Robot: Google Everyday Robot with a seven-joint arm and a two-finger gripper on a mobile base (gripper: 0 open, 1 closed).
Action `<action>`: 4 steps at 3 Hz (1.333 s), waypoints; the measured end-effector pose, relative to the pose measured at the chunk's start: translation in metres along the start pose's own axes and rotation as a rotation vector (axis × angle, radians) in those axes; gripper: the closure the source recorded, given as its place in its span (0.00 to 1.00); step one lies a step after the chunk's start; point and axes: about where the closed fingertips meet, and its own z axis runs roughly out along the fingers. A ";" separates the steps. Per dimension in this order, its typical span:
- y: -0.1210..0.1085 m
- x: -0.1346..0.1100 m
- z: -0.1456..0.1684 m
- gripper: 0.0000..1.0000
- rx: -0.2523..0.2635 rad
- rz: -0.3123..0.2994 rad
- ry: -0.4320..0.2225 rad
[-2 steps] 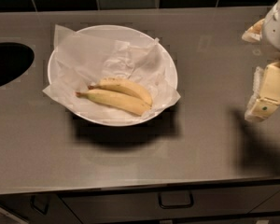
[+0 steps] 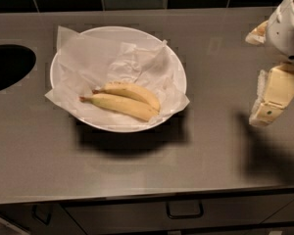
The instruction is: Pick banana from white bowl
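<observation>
The white bowl (image 2: 68, 58), lined with crinkled white paper, sits on the grey counter left of centre. Two bananas lie in it side by side. The banana (image 2: 118, 105) is the longer, slimmer front one, with its thin dark stem pointing left. A shorter, plumper banana (image 2: 133, 91) lies right behind it, touching it. My gripper (image 2: 255, 78) hangs above the counter at the right edge of the camera view, well to the right of the bowl. It is open and empty, with one cream finger (image 2: 273, 96) low and the other higher up.
A dark round opening (image 2: 7, 65) is cut into the counter at the far left. A dark tiled wall runs along the back. The counter's front edge has drawers with handles (image 2: 184, 210) below it.
</observation>
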 end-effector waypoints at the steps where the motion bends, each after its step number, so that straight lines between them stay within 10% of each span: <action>1: -0.015 -0.030 0.037 0.00 -0.067 -0.084 -0.024; 3: -0.016 -0.056 0.031 0.00 -0.036 -0.149 -0.017; 4: -0.022 -0.110 0.036 0.00 -0.057 -0.239 -0.033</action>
